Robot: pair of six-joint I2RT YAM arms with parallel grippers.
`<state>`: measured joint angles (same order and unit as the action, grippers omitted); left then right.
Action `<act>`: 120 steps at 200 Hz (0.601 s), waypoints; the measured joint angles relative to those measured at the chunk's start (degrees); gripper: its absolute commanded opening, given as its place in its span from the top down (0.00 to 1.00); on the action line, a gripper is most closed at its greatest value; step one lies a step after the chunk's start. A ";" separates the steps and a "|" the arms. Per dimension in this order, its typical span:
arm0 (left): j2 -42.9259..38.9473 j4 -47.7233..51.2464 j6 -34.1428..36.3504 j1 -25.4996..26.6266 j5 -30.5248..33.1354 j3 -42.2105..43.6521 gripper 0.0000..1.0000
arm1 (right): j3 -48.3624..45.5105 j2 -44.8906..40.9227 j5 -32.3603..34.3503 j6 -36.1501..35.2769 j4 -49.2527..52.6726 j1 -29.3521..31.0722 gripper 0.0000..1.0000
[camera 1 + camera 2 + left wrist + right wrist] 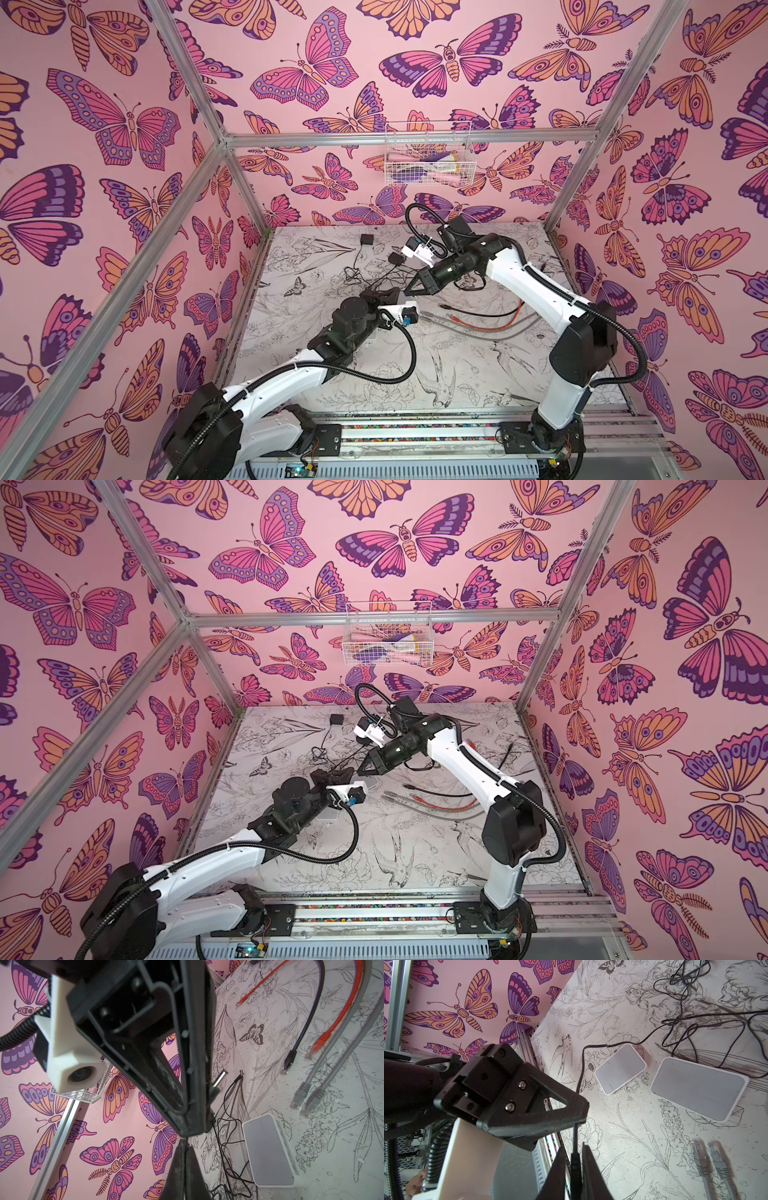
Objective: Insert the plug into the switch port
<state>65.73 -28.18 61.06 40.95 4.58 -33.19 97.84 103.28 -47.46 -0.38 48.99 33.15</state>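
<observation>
Plug (575, 1164) was up in the air, above and well clear of the larger switch (697, 1088), pinched between the right gripper (574, 1148) fingers! Left gripper (582, 1114) was clamped tight at the cable (582, 1057). Gripping it? Couldn't tell. Pickup looked done; lining up and pushing into a port remained. Far beyond that switch, the wire basket (395, 166) held pink and purple items

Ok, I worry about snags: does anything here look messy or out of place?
Yes: the thin black cables lie in a loose tangle on the table near the larger switch; that could snag the lead of the plug.
</observation>
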 measured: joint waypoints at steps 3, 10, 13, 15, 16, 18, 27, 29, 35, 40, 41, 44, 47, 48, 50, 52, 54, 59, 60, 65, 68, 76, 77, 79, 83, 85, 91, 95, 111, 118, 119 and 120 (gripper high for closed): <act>0.00 0.00 0.00 0.00 0.00 0.00 1.00 | 0.00 0.00 0.00 -0.04 0.02 0.04 0.81; -0.04 0.04 0.00 0.00 0.00 0.00 1.00 | 0.00 0.00 0.02 -0.09 0.11 0.20 0.85; -0.04 0.07 0.00 0.00 0.00 -0.02 1.00 | 0.00 0.00 0.04 -0.11 0.13 0.26 0.89; -0.04 0.09 0.00 0.00 0.00 -0.02 1.00 | 0.00 0.00 0.04 -0.13 0.13 0.28 0.91; -0.04 0.09 0.00 0.00 0.00 -0.02 1.00 | 0.00 0.00 0.07 -0.09 0.13 0.28 0.91; -0.07 0.11 0.00 0.00 0.00 -0.04 1.00 | 0.00 0.00 0.07 -0.09 0.13 0.28 0.93; -0.11 0.17 0.00 0.00 0.00 -0.11 1.00 | 0.00 0.00 0.33 -0.17 0.15 0.35 0.99; -0.13 0.17 0.00 0.00 0.00 -0.11 1.00 | 0.00 0.00 0.35 -0.20 0.15 0.35 0.99; -0.20 0.24 0.00 0.00 0.00 -0.15 1.00 | 0.00 0.00 0.37 -0.09 0.17 0.33 1.00; -0.28 0.37 0.00 0.00 0.00 -0.22 1.00 | 0.00 0.00 0.37 -0.09 0.17 0.33 1.00; -0.28 0.39 0.00 0.00 0.00 -0.22 1.00 | 0.00 0.00 0.37 -0.11 0.17 0.33 1.00; -0.37 0.42 0.00 0.00 0.00 -0.22 1.00 | 0.00 0.00 0.37 -0.07 0.20 0.33 1.00; -0.42 0.44 0.00 0.00 0.02 -0.24 1.00 | 0.00 -0.02 0.37 -0.09 0.17 0.35 1.00; -0.44 0.46 0.00 0.00 0.02 -0.24 1.00 | 0.00 -0.02 0.37 -0.09 0.17 0.35 1.00; -0.48 0.50 0.00 0.00 0.00 -0.24 1.00 | 0.00 -0.02 0.37 -0.09 0.17 0.35 1.00; -0.52 0.55 0.00 0.00 0.02 -0.24 1.00 | 0.00 -0.02 0.37 -0.07 0.17 0.35 1.00; -0.59 0.63 0.00 0.00 0.02 -0.24 1.00 | 0.00 -0.02 0.37 -0.07 0.15 0.37 1.00; -0.68 0.76 0.00 0.00 0.02 -0.26 1.00 | 0.00 -0.04 0.37 -0.07 0.15 0.37 1.00; -0.68 0.76 0.00 0.00 0.02 -0.26 1.00 | 0.00 -0.07 0.37 -0.07 0.15 0.37 1.00; -0.79 0.87 0.00 0.00 0.02 -0.26 0.99 | 0.00 -0.09 0.37 -0.04 0.15 0.37 1.00; -0.83 0.94 -0.02 0.00 0.04 -0.26 0.94 | 0.00 -0.11 0.37 -0.04 0.13 0.37 1.00; -0.98 1.03 -0.04 0.00 0.11 -0.26 0.78 | -0.02 -0.17 0.37 0.00 0.07 0.37 1.00; -1.05 1.05 -0.07 0.00 0.13 -0.26 0.76 | -0.02 -0.20 0.37 0.02 0.04 0.37 1.00; -1.05 1.09 -0.07 0.00 0.13 -0.26 0.71 | -0.04 -0.20 0.37 0.02 0.02 0.37 1.00; -1.20 1.22 -0.15 0.00 0.17 -0.26 0.62 | -0.13 -0.24 0.37 0.13 -0.11 0.37 1.00; -1.27 1.22 -0.20 0.00 0.20 -0.26 0.58 | -0.15 -0.26 0.37 0.15 -0.13 0.37 1.00; -1.57 1.31 -0.55 0.02 0.24 -0.26 0.47 | -0.37 -0.35 0.37 0.33 -0.33 0.37 1.00; -1.84 1.33 -0.72 0.02 0.35 -0.26 0.41 | -0.55 -0.39 0.39 0.42 -0.46 0.37 1.00; -3.30 1.38 -3.43 0.02 1.46 -0.26 0.28 | -1.84 -0.66 0.35 1.38 -1.92 0.35 1.00; -4.13 1.40 -4.55 0.02 2.29 -0.31 0.26 | -2.47 -0.79 0.28 1.88 -2.69 0.24 1.00; -4.22 1.40 -4.72 0.02 2.38 -0.31 0.25 | -2.56 -0.79 0.28 1.97 -2.80 0.24 1.00; -4.44 1.38 -4.96 0.02 2.56 -0.31 0.25 | -2.73 -0.83 0.31 2.08 -2.93 0.22 1.00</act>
<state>61.30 -26.81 56.10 40.97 7.14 -33.50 95.11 102.45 -47.16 1.69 46.06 33.36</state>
